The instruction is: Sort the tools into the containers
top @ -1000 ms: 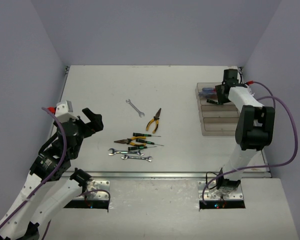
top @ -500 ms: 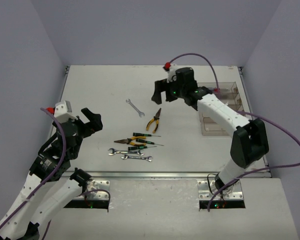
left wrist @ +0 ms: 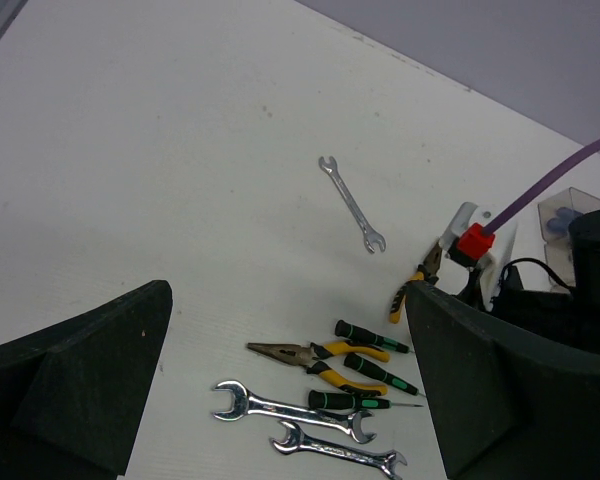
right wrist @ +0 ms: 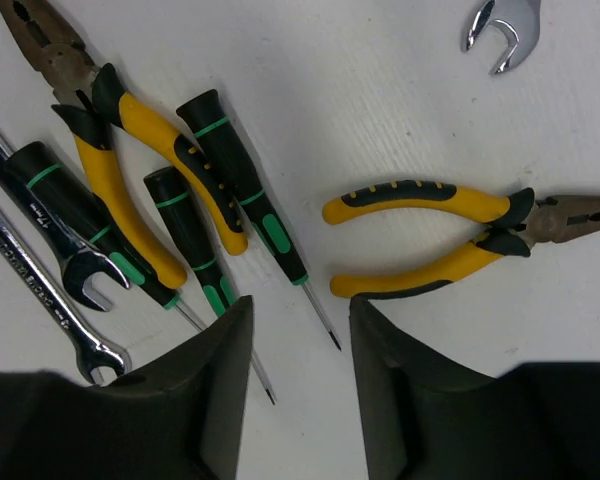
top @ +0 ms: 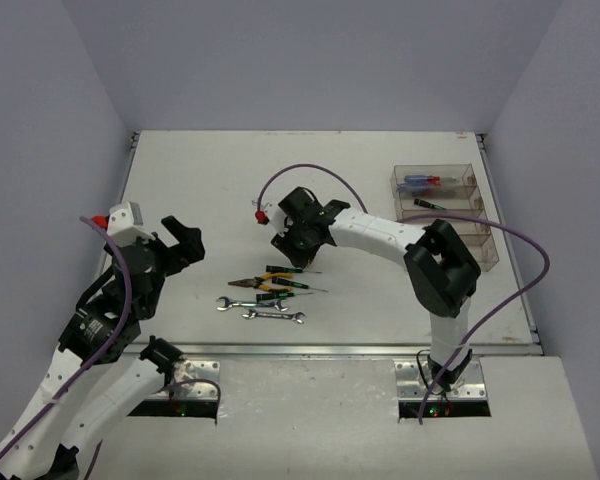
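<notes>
Loose on matte white tabletop (top: 200,170): yellow-gripped steel pliers (right wrist: 420,208), slim black-green plastic-handled screwdrivers (right wrist: 235,180), chrome open-end wrenches (left wrist: 280,407). My right pincer (right wrist: 300,340) hovers above them, apart and empty; my left pincer (left wrist: 288,320) is wide apart. Smoky clear plastic bins (top: 450,215) stand well apart.

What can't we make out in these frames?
Top view: the right gripper covers the separate pliers.
Top view: the right arm hides part of the near containers.
Right wrist view: the top edge cuts off the upper wrench.
Left wrist view: the right edge cuts off the containers.
</notes>
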